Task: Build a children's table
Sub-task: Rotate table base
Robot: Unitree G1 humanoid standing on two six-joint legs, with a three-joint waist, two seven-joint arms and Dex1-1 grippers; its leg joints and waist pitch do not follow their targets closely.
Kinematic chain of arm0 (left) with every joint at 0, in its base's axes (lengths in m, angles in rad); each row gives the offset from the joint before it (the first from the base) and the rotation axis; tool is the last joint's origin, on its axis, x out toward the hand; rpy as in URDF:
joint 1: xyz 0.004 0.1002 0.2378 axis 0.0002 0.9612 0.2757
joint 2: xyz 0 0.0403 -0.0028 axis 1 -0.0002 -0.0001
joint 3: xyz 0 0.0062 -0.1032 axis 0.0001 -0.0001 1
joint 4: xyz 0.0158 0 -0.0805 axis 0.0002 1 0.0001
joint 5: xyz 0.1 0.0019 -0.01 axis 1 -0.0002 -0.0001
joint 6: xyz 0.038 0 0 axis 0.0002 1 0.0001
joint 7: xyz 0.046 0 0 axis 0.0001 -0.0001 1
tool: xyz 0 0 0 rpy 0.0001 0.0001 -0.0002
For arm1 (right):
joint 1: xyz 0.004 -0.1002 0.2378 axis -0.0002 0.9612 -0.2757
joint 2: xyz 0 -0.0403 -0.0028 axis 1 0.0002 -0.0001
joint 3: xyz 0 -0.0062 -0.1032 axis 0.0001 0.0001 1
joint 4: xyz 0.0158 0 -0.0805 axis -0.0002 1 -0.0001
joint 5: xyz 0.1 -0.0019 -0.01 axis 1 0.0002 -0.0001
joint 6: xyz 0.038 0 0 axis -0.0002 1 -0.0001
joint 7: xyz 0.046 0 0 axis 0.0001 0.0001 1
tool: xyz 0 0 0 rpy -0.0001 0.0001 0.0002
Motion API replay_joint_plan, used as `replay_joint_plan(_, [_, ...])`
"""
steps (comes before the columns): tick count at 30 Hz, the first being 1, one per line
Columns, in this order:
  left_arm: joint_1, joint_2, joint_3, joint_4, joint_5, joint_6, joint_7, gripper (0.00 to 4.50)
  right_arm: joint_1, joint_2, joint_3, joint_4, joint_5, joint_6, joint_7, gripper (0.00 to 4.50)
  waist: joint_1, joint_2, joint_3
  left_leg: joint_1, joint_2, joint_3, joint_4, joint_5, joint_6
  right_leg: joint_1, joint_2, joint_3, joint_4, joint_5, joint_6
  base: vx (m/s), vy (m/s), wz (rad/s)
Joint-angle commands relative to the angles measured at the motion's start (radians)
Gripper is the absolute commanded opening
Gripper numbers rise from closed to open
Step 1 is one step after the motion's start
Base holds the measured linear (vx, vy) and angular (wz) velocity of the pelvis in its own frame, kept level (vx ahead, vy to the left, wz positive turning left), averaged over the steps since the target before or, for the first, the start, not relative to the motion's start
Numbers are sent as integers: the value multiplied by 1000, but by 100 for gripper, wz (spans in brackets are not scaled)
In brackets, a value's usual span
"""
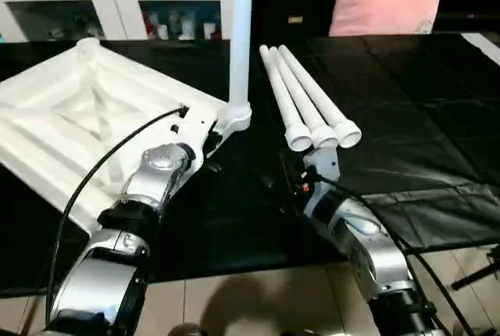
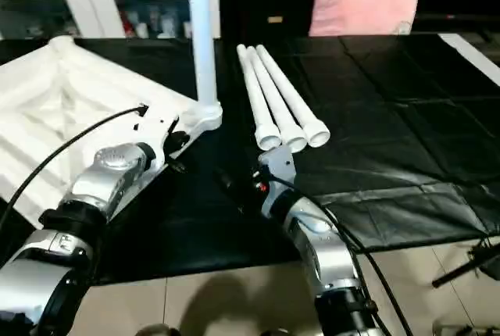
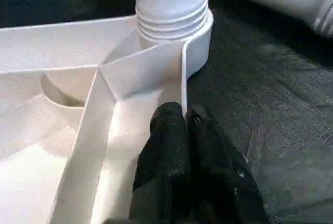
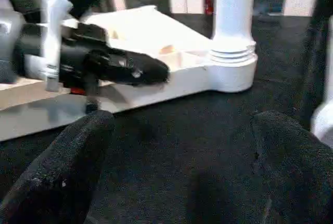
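Black sheeting [image 1: 406, 101] covers the work surface, pale floor tiles [image 1: 258, 297] show at its near edge, and behind it stand a white glass-doored cabinet [image 1: 117, 8] with small coloured items on its shelves and a pink cushion [image 1: 387, 4]. On the sheeting the left pincer [image 3: 187, 117] has its two black fingers closed on the thin outer rim wall of the upturned children's table top [image 1: 70, 117], just short of its right-hand corner. In that corner's round socket [image 1: 238, 116] one white leg [image 1: 241, 31] stands upright, its ribbed collar seated in the socket. From there the ribbed underside of the white top spreads away to the robot's left, with another open round socket [image 1: 87, 45] at the far corner. The right pincer [image 4: 177, 146] hangs with its fingers spread wide and empty, low over the black sheet, pointing toward the socket with the standing leg and well apart from it. Just beyond the right wrist lie three more legs [image 1: 308, 98] side by side, touching one another, their wider open ends toward the robot and their narrow ends pointing away toward the cabinet.
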Motion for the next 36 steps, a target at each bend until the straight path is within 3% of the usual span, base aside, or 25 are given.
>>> replay_joint_plan(1, [-62, 5, 24, -60, -29, -40, -21, 73, 3, 0, -13, -15, 24, 45, 2, 450, 2, 16, -77, 6, 25, -5, -57, -122, 56, 71, -76, 60, -61, -36, -210, 0, 0, 0])
replay_joint_plan(5, [-54, 40, 19, -109, -21, -39, -24, 107, 11, 11, -10, -37, 54, 49, 33, 450, -2, 14, -72, 2, 24, -7, -63, -166, 41, 77, -78, 58, -66, -108, -187, 0, 0, 0])
replay_joint_plan(8, [-23, 117, 42, -215, -26, 21, -48, 139, 13, -7, 25, -13, -28, -79, 12, 450, -9, 16, -74, -2, 24, -8, -63, -155, 18, 76, -81, 58, -66, -150, -160, 0, 0, 0])
replay_joint_plan(10, [-12, 174, 56, -242, -10, 54, -53, 149, 16, -8, 33, -7, -31, -77, 14, 450, -17, 18, -73, 3, 20, -6, -61, -153, 21, 72, -74, 58, -67, -146, -158, 0, 0, 0])
replay_joint_plan(12, [-6, 235, 77, -251, 5, 83, -47, 169, 18, -7, 36, -8, -26, -68, 14, 450, -21, 14, -72, 0, 20, -7, -63, -154, 23, 73, -71, 58, -66, -151, -155, 0, 0, 0])
replay_joint_plan(13, [2, 283, 89, -260, 17, 104, -48, 169, 22, -5, 37, -12, -18, -60, 20, 450, -22, 18, -72, 7, 22, -7, -63, -163, 21, 67, -71, 58, -69, -164, -156, 0, 0, 0])
replay_joint_plan(15, [3, 286, 89, -260, 18, 105, -48, 169, 22, -5, 37, -13, -17, -59, 20, 450, -23, 22, -72, 6, 22, -8, -64, -155, 20, 68, -70, 60, -63, -127, -169, 0, 0, 0])
replay_joint_plan(16, [47, 417, 75, -281, 77, 150, -97, 169, 19, -3, 43, -13, -18, -53, 22, 450, -21, 16, -72, 10, 24, -7, -65, -156, 21, 66, -71, 60, -60, -118, -174, 0, 0, 0])
replay_joint_plan(17, [72, 474, 70, -295, 101, 175, -120, 153, 16, -5, 48, -11, -19, -53, 28, 450, -20, 21, -73, 11, 27, -10, -66, -160, 20, 65, -74, 61, -57, -118, -175, 0, 0, 0])
replay_joint_plan(18, [78, 488, 68, -298, 108, 181, -126, 145, 15, -5, 50, -10, -19, -53, 29, 450, -30, 16, -69, 3, 25, -9, -70, -164, 21, 68, -70, 60, -57, -126, -169, 0, 0, 0])
replay_joint_plan(19, [110, 553, 58, -314, 133, 209, -151, 145, 11, -8, 56, -4, -21, -51, 35, 450, -28, 20, -70, 17, 27, -8, -69, -182, 11, 60, -73, 62, -63, -162, -159, 0, 0, 0])
replay_joint_plan(20, [144, 621, 38, -322, 170, 223, -176, 132, 7, -12, 64, 3, -25, -52, 46, 450, -31, 16, -67, 14, 26, -7, -70, -184, 14, 60, -72, 64, -63, -164, -161, 0, 0, 0])
replay_joint_plan(21, [162, 652, 27, -327, 188, 227, -187, 132, 4, -13, 69, 8, -29, -54, 51, 450, -31, 20, -66, 10, 26, -9, -73, -188, 14, 61, -72, 64, -62, -176, -158, 0, 0, 0])
replay_joint_plan(22, [180, 678, 17, -337, 202, 235, -195, 106, 2, -14, 72, 13, -31, -59, 56, 450, -31, 23, -64, 17, 27, -7, -73, -199, 13, 55, -72, 66, -65, -184, -160, 0, 0, 0])
replay_joint_plan(24, [214, 724, 1, -345, 220, 251, -217, 100, -7, -12, 78, 29, -40, -62, 56, 450, -25, 27, -64, 21, 29, -6, -73, -202, 7, 52, -73, 67, -66, -184, -169, 0, 0, 0])
replay_joint_plan(25, [227, 741, -5, -342, 223, 257, -230, 100, -14, -10, 79, 41, -46, -59, 51, 450, -22, 26, -61, 26, 29, -3, -75, -226, 3, 45, -72, 68, -69, -197, -179, 0, 0, 0])
replay_joint_plan(26, [227, 741, -5, -342, 223, 257, -230, 98, -14, -10, 79, 41, -46, -59, 51, 450, -18, 26, -61, 23, 29, -5, -77, -237, -5, 49, -73, 68, -67, -206, -181, 0, 0, 0])
replay_joint_plan(27, [246, 758, -9, -347, 225, 264, -248, 79, -27, -7, 80, 61, -58, -59, 35, 450, -13, 27, -61, 28, 31, -5, -78, -252, -13, 45, -75, 69, -68, -211, -180, 0, 0, 0])
replay_joint_plan(30, [324, 806, -45, -383, 227, 290, -346, 58, -101, 14, 85, 179, -113, -57, -51, 450, -20, 23, -60, 14, 28, -11, -85, -261, -27, 54, -78, 70, -65, -240, -175, 0, 0, 0])
replay_joint_plan(31, [346, 814, -53, -402, 222, 296, -370, 58, -127, 22, 88, 217, -126, -61, -74, 450, -22, 22, -61, 22, 29, -9, -82, -263, -36, 47, -79, 73, -67, -233, -178, 0, 0, 0])
replay_joint_plan(33, [360, 806, -58, -418, 209, 297, -383, 33, -162, 41, 90, 267, -132, -68, -91, 450, -21, 25, -64, 26, 27, -7, -79, -263, -36, 46, -80, 73, -67, -224, -186, 0, 0, 0])
replay_joint_plan(36, [361, 778, -77, -419, 200, 299, -413, 13, -232, 81, 100, 372, -143, -70, -118, 450, -23, 23, -66, 19, 26, -8, -79, -236, -34, 53, -78, 71, -58, -163, -201, 0, 0, 0])
